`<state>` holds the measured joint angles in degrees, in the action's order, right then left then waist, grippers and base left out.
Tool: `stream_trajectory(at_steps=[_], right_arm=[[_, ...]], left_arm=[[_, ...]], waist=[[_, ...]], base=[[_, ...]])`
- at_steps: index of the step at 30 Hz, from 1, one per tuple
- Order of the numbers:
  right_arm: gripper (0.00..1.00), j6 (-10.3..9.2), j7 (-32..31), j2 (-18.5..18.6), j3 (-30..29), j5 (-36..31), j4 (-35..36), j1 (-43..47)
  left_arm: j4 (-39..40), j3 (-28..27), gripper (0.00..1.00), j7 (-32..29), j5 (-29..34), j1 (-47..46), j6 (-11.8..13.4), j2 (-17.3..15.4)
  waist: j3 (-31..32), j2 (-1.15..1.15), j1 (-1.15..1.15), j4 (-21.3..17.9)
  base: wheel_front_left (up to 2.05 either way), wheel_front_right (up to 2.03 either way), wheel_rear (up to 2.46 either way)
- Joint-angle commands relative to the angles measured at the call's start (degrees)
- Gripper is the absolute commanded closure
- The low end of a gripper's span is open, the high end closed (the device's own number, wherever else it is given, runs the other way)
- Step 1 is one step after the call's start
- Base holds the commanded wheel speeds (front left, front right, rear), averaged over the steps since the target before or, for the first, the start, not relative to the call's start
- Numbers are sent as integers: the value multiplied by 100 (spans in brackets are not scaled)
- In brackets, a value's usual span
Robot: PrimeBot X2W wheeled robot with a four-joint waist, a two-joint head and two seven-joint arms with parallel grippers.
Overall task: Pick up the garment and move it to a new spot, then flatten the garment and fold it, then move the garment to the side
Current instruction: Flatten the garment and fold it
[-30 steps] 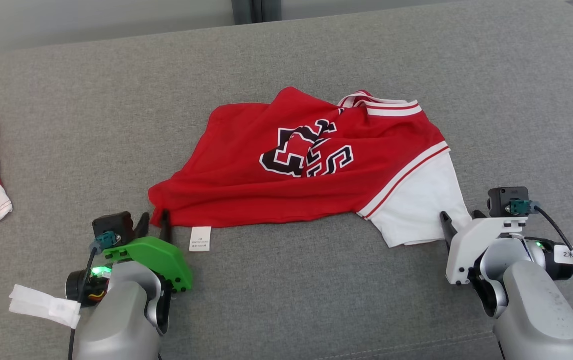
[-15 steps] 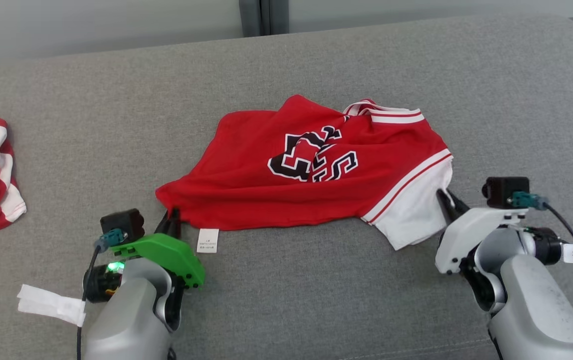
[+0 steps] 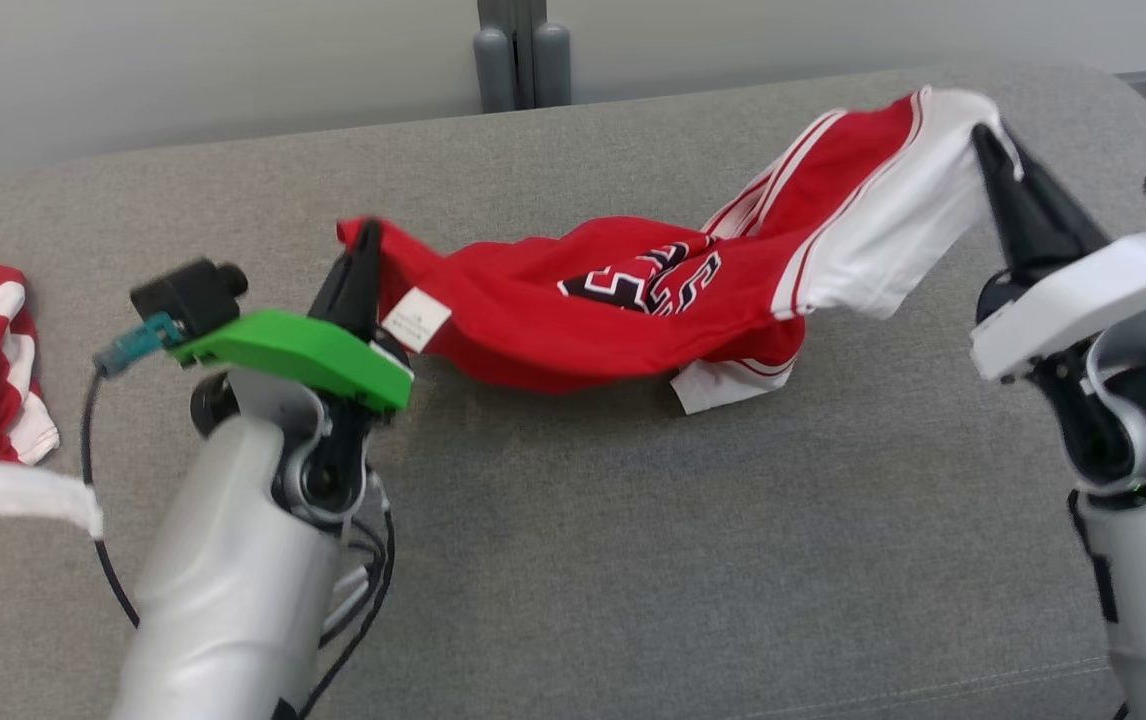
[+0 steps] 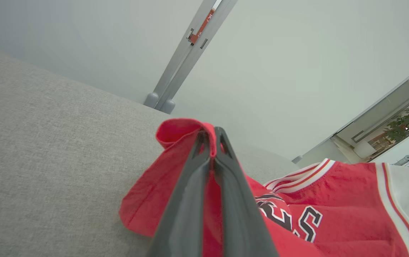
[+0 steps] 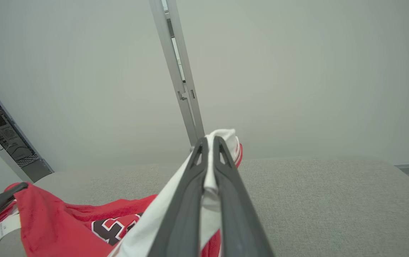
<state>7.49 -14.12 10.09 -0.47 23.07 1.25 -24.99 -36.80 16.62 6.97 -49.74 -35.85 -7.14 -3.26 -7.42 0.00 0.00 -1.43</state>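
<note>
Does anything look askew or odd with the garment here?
Nothing damaged, but the red garment is slung unevenly: the right gripper pinches its white sleeve, the left gripper its red corner, the middle sags onto the grey couch, and a white edge is tucked beneath.

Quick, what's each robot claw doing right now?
Left gripper: shut on the red corner of the red and white jersey garment.
Right gripper: shut on the same garment's white sleeve.
</note>
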Motion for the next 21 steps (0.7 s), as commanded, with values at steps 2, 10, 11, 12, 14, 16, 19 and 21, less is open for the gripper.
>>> stream_trajectory(at_steps=[2,10,11,12,14,16,19,21], right_arm=[[100,0,-255,241,109,-40,279,-420],[100,0,-797,559,197,368,265,-1961],[100,0,-809,571,195,393,174,-2158],[100,0,-829,518,184,463,50,-2391],[100,0,-886,294,122,685,-314,-2830],[100,0,-900,35,-49,898,-761,-3370],[100,-1,-741,-228,-211,884,-1506,-4005],[100,0,-521,-336,-226,698,-1954,-4460]], left_arm=[[524,-103,100,-483,-357,-400,-37,-186],[1647,-322,100,-1830,-1072,-1492,262,-441],[1715,-334,100,-1912,-1091,-1625,314,-466],[1797,-370,100,-2002,-1148,-1788,368,-473],[1900,-496,100,-2113,-1283,-2086,405,-491],[1937,-636,100,-2145,-1283,-2395,508,-644],[1831,-629,100,-2130,-1003,-2833,574,-871],[1719,-648,100,-2000,-729,-3195,630,-1067]], waist=[[-138,0,0,-91],[-629,0,0,-397],[-721,0,0,-437],[-854,0,0,-504],[-1118,0,0,-650],[-1450,0,0,-819],[-1878,0,0,-1001],[-2151,0,0,-1118]], base=[[0,0,0],[0,0,0],[0,0,0],[0,0,0],[0,0,0],[0,0,0],[0,0,0],[0,0,0]])
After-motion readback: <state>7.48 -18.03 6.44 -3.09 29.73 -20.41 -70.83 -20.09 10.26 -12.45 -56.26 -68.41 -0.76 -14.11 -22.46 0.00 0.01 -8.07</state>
